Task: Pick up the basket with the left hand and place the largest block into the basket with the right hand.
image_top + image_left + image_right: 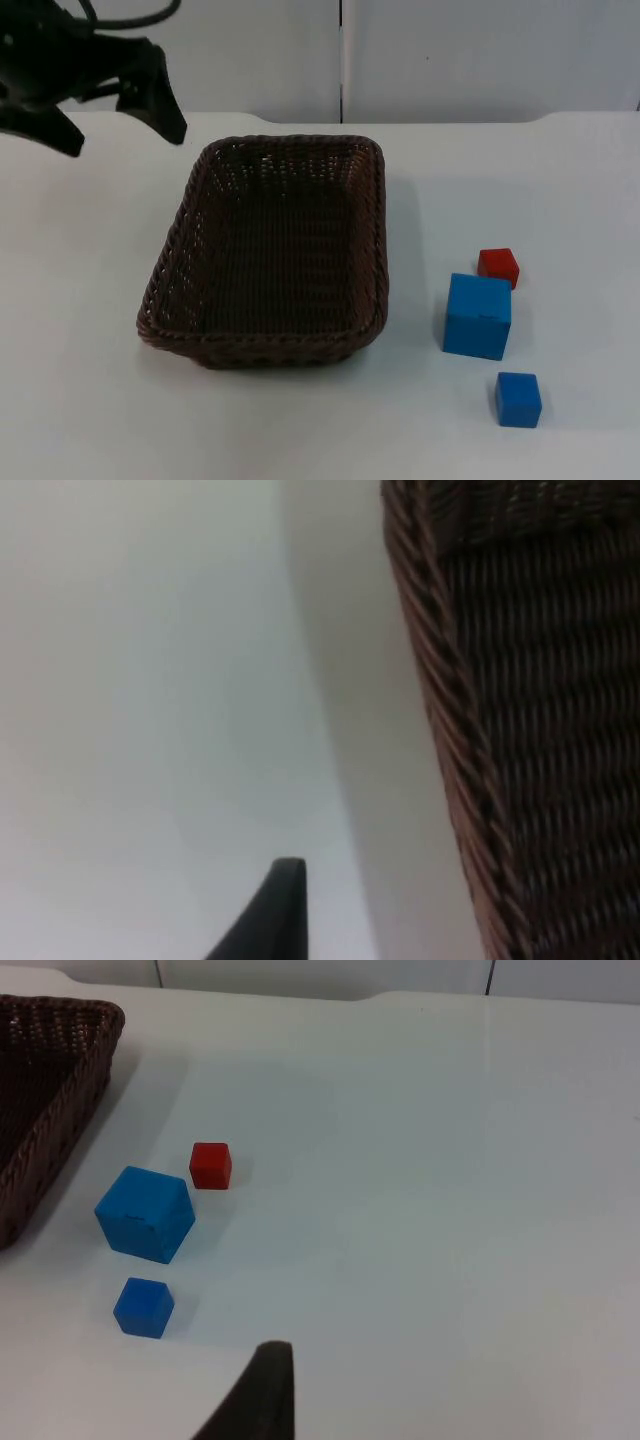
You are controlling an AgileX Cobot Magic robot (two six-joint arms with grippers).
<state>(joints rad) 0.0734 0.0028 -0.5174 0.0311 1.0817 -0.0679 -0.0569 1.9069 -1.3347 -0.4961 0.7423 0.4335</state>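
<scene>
**At the white table, basket on the surface, three blocks beside it**

A white table top [90, 400] runs back to a grey partition wall [480, 50], and everything I work with lies on it.

My left pincer [125, 125] hangs over the far left of the table, above the surface. Its two black fingers stand spread wide apart and have hold of nothing. The brown wicker basket [270, 250] lies just to the right of this pincer and a little nearer the front edge; its far left corner is the part closest to my fingers, yet there is bare table between them. In my left wrist view the woven wall of the basket [520, 730] rises close beside one black fingertip [280, 910], not touching it.

Further right of the basket, and well away from my left pincer, sit three blocks. The large blue block [478, 315], the biggest of them, stands near the basket's right wall with a strip of table between. The small red block [498, 266] lies just behind it, very close or touching; I cannot tell which. The small blue block [518, 399] lies in front of it, clearly apart.

In my right wrist view the same three blocks lie on the table ahead of one fingertip of the right pincer: large blue block [145, 1213], small red block [210, 1165], small blue block [143, 1307], with the basket's corner [50, 1100] beyond them. The right pincer is open.
</scene>
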